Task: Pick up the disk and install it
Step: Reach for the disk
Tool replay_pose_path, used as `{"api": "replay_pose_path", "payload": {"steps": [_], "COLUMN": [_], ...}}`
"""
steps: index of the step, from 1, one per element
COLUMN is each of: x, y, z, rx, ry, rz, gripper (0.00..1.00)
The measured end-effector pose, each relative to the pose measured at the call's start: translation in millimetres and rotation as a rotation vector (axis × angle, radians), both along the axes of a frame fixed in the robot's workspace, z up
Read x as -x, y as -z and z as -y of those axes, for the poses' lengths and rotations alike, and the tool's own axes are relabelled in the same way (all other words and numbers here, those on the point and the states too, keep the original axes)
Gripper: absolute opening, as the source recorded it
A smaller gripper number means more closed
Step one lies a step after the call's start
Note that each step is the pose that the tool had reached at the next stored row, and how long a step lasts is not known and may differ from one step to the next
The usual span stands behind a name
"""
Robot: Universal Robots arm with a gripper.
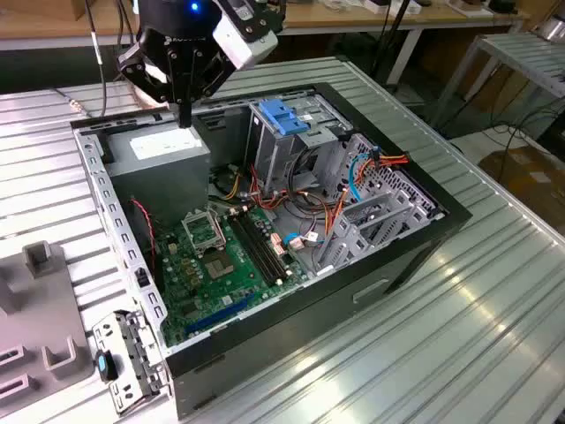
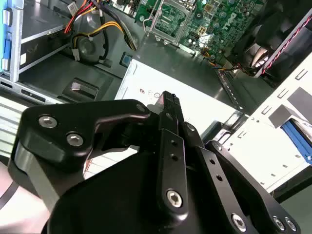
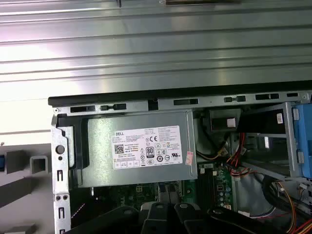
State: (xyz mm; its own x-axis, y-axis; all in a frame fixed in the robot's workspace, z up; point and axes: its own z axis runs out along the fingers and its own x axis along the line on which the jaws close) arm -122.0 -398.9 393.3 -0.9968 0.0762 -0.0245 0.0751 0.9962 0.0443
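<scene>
Closest to the wrist lenses, the end effector [image 2: 169,100] hangs clenched on nothing, just above the power-supply box [image 3: 139,148]. Of the disk I can tell little: a blue strip [image 2: 295,137] on the pale fixture [image 2: 265,146] outside the case wall [image 2: 229,92] may be its side rail. Farther out lie the motherboard [image 1: 221,265], the blue-latched drive cage [image 1: 282,119] and loose cables [image 1: 305,234]. As I judge the risks, a drop from here would strike the box, and those cables could snag the disk on its way into the cage.
</scene>
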Motion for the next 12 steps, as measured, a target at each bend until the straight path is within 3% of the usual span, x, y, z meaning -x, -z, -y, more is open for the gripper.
{"api": "replay_pose_path", "payload": {"steps": [12], "x": [3.0], "y": [0.0], "z": [0.0], "rx": [0.0000], "ry": [0.000], "rz": [0.0000], "gripper": [0.11]}}
